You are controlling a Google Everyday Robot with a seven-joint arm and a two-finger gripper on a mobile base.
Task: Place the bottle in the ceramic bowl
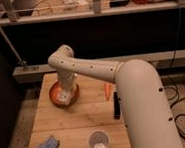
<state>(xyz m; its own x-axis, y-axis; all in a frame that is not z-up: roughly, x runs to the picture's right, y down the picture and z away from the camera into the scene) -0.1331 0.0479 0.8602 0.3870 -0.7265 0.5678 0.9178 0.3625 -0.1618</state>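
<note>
The orange-brown ceramic bowl (55,96) sits at the back left of the wooden table (76,124). My arm reaches down from the right, and the gripper (65,93) hangs right over the bowl. It is shut on the small whitish bottle (63,98), whose lower end is inside the bowl's rim. The gripper and bottle hide much of the bowl's middle.
A round white cup (98,142) stands at the table's front edge. A blue cloth-like object (46,147) lies at the front left. A black bar (116,106) and a small orange item (107,90) lie to the right, next to my arm. Behind stands a dark shelf.
</note>
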